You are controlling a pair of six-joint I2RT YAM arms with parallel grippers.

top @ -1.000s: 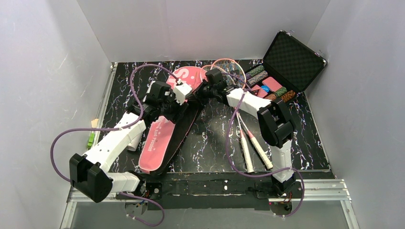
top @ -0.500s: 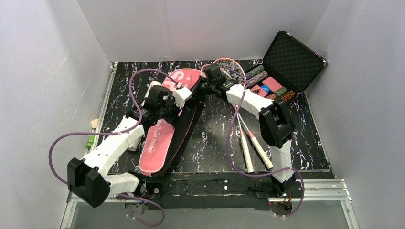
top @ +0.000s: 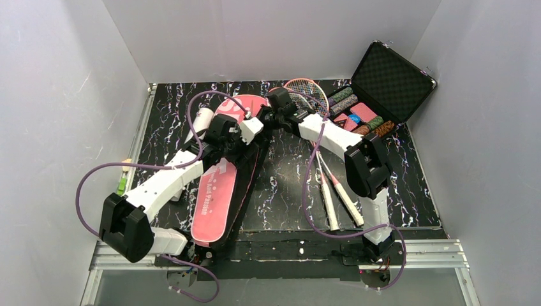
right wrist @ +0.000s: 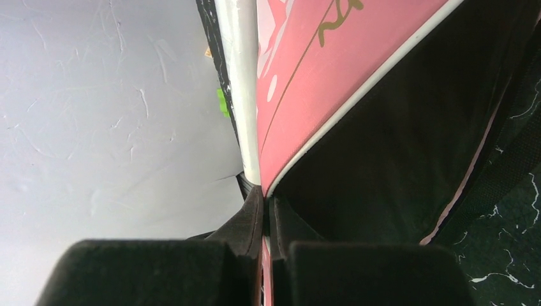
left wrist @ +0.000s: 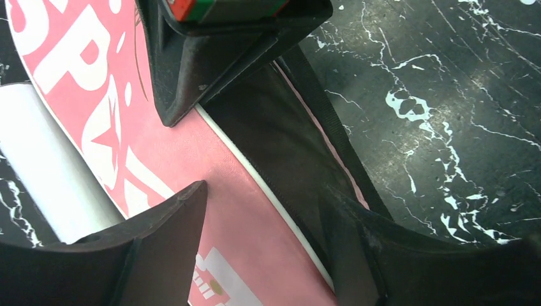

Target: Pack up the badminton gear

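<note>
The right gripper (right wrist: 266,213) is pinching the white-trimmed edge of the pink bag (right wrist: 332,70), its black fingers (right wrist: 252,220) pressing almost together. The bag's dark inside is gaping open rightward, and a white tube (right wrist: 239,83) is lying along its left side, the grey wall (right wrist: 108,108) beyond

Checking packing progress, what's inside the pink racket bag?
Where the right gripper pinches the edge of the racket bag, only black fabric shows. Its pink flap covers the rest. Both rackets lie outside.
</note>
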